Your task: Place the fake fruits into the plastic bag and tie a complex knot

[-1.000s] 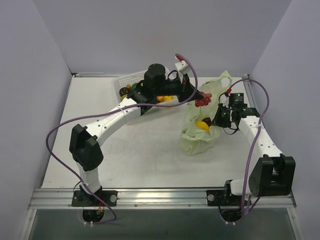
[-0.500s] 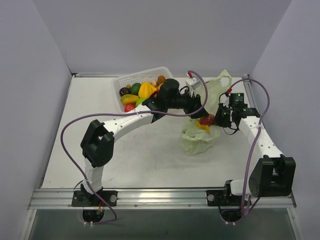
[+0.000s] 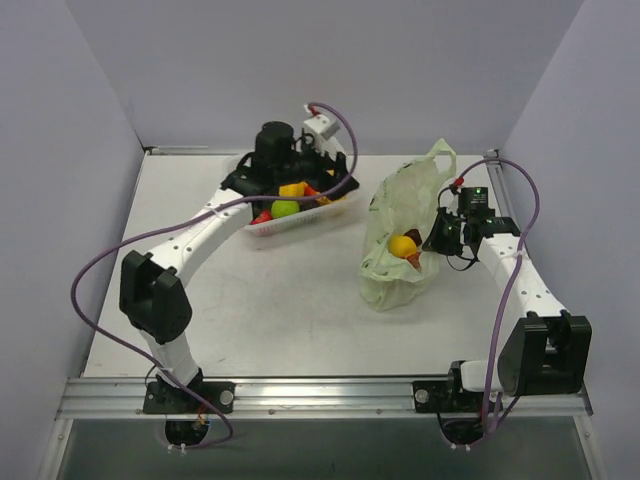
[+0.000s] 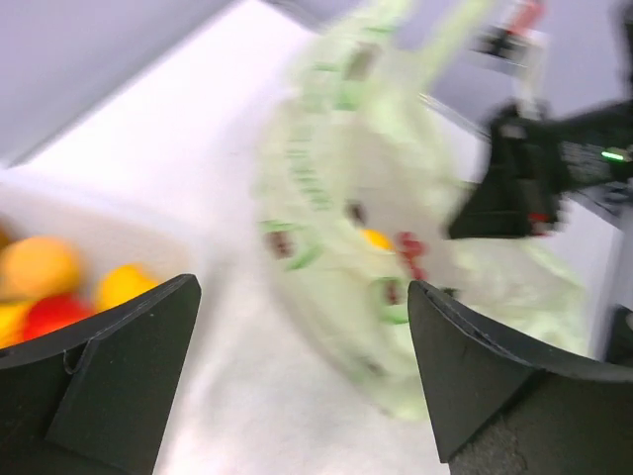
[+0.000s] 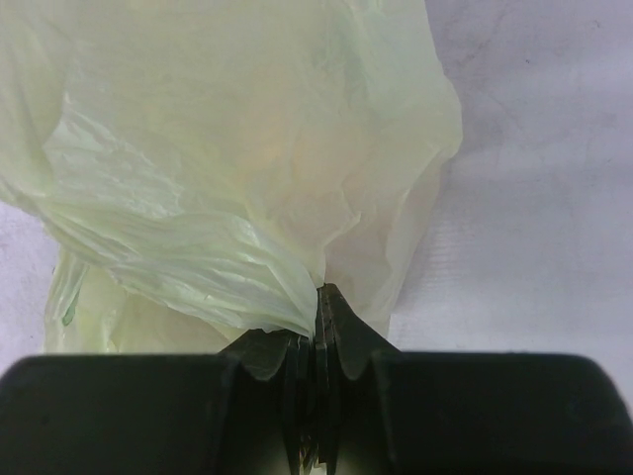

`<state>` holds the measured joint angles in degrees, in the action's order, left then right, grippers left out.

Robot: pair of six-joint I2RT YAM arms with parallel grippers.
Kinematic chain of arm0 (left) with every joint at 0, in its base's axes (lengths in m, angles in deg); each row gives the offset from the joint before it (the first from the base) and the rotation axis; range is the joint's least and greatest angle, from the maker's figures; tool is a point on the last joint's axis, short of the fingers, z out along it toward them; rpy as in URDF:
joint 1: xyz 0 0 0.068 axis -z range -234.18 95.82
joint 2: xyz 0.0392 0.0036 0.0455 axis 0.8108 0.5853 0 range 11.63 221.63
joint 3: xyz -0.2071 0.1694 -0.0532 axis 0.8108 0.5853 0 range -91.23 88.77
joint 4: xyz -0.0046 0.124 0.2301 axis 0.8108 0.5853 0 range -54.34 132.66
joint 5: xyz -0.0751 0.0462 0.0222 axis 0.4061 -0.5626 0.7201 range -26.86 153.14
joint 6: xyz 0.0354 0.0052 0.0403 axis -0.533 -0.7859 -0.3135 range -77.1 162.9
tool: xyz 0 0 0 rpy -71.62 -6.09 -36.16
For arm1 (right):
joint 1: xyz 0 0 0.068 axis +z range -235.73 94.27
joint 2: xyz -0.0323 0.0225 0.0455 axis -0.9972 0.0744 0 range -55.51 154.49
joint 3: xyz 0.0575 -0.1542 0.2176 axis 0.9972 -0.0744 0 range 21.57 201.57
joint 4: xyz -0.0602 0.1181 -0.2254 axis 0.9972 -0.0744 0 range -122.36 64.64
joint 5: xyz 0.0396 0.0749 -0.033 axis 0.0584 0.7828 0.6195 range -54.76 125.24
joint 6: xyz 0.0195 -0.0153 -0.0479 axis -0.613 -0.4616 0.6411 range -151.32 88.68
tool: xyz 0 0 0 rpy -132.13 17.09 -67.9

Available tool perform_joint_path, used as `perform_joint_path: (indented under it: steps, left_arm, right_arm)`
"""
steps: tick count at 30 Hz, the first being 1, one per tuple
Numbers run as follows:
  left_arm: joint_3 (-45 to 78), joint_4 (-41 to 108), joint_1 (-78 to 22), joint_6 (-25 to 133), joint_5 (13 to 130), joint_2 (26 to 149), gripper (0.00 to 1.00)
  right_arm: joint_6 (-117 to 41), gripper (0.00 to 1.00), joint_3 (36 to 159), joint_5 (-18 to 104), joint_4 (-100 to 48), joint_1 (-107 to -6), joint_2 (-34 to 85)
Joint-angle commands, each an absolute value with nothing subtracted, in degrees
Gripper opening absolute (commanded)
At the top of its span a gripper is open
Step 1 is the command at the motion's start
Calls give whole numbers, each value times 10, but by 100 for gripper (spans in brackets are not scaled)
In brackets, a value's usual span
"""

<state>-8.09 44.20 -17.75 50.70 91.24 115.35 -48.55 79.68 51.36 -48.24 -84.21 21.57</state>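
The plastic bag [image 3: 398,215], pale green with avocado prints, stands at the right of the table with its mouth up. Through its open mouth show a yellow fruit [image 3: 403,245], a dark red one [image 3: 414,236] and an orange one [image 3: 413,262]. My right gripper [image 3: 440,236] is shut on a fold of the bag [image 5: 227,148], pinched between its jaws [image 5: 318,292]. More fake fruits, green [image 3: 285,209], yellow [image 3: 291,189] and red [image 3: 262,216], lie in the basket. My left gripper [image 4: 302,287] hangs over the basket, open and empty, facing the blurred bag [image 4: 396,198].
The white perforated basket [image 3: 300,222] sits at the back middle, under the left arm. Purple cables loop over both arms. Grey walls enclose the table on three sides, and a metal rail runs along the near edge.
The left gripper carried a red fruit cluster to the bag's mouth, opened and let it go, then swung back left over the basket. The right gripper kept its hold.
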Motion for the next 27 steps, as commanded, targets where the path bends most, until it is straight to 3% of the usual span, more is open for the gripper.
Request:
perform_joint_path:
  steps: [1, 8, 16, 27]
  left_arm:
    - [-51, 476, -260, 469, 830, 1110, 97]
    - [-70, 567, -315, 473, 638, 1162, 97]
    - [-42, 589, -321, 526, 606, 1188, 91]
    - [-47, 615, -321, 550, 623, 1247, 95]
  right_arm:
    - [-481, 0, 795, 521, -476, -843, 194]
    - [-477, 0, 794, 518, -476, -843, 190]
    - [-477, 0, 795, 518, -479, -843, 194]
    - [-480, 0, 795, 522, -481, -843, 195]
